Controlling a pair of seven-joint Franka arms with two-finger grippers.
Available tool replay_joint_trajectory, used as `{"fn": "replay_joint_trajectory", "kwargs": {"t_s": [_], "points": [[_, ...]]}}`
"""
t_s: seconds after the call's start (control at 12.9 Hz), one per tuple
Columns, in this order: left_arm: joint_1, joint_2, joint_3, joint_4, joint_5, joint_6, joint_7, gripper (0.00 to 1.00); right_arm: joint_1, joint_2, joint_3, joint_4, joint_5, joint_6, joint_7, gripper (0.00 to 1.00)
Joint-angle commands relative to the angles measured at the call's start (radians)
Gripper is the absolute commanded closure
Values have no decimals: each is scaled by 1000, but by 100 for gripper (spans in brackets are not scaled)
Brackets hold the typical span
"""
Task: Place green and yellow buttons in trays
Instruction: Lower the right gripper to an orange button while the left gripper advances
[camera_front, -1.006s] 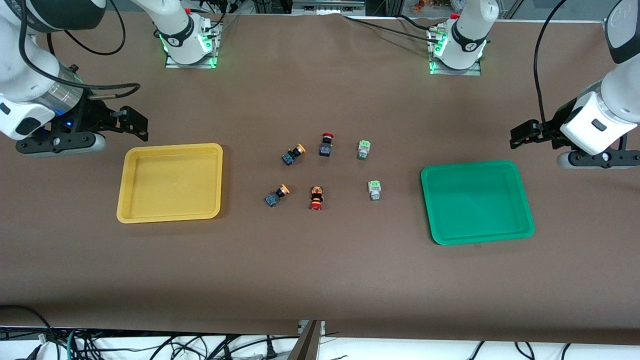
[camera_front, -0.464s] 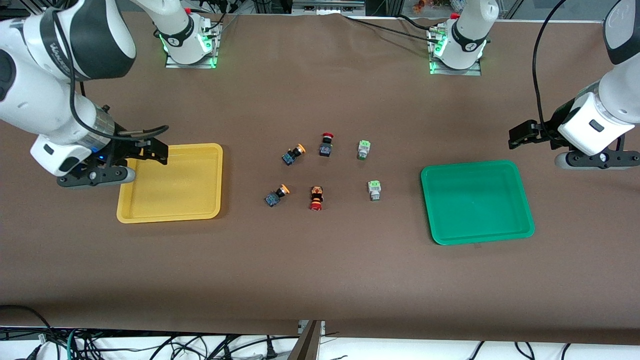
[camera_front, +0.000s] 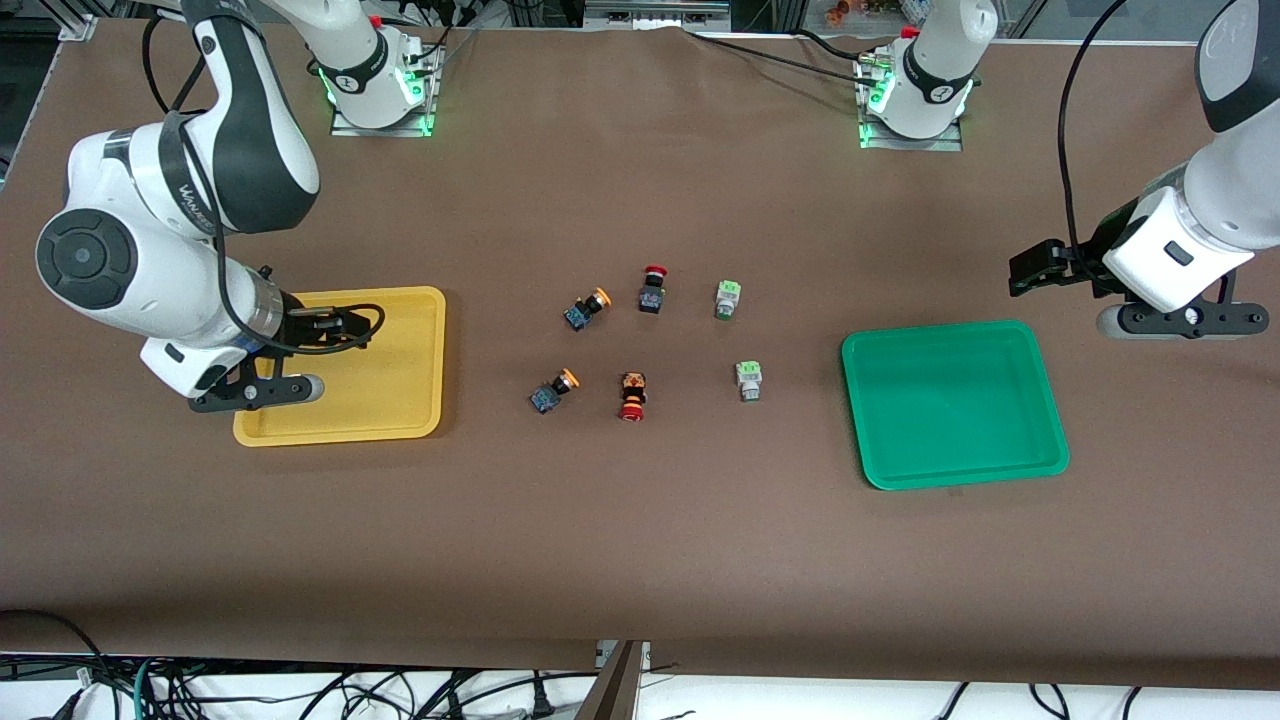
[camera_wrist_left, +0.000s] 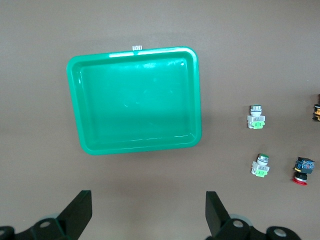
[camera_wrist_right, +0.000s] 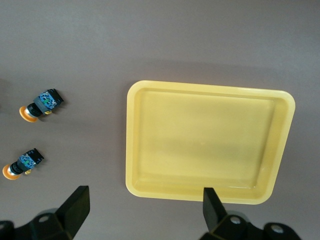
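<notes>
Table (camera_front: 640, 560): right pincer (camera_front: 345, 328) newly over yellow tray (camera_front: 400, 425)

Right gripper (camera_front: 345, 328) and left gripper (camera_front: 1035, 270) both aloft, fingers spread wide

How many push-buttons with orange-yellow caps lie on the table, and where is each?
2. One orange-yellow button lies beside the red-capped button. The other orange-yellow button lies nearer the front camera, between the yellow tray and the second red-capped button. None seems hidden.

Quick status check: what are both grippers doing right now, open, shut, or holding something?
Left gripper: open, empty, over bare table beside the green tray.
Right gripper: open, empty, over the yellow tray.
</notes>
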Motion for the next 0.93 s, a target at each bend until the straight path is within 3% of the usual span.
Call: {"fn": "replay_joint_trajectory", "kwargs": {"t_s": [0.0,0.31,0.62,0.85], "points": [[-25,16,-2,32,-22,-21,-48,0,27,11,3,9,41,42,13,0],[-92,22,-10,-55,-25,83,-132,0,80,105,5,11,167,163,112,1],[-83,25,-62,-219,-27,282,-161,0,194,215,5,17,179,301,449,1],[-83,51,-152,-324,-25,437,-257,0,263,286,5,20,179,410,629,1]]}}
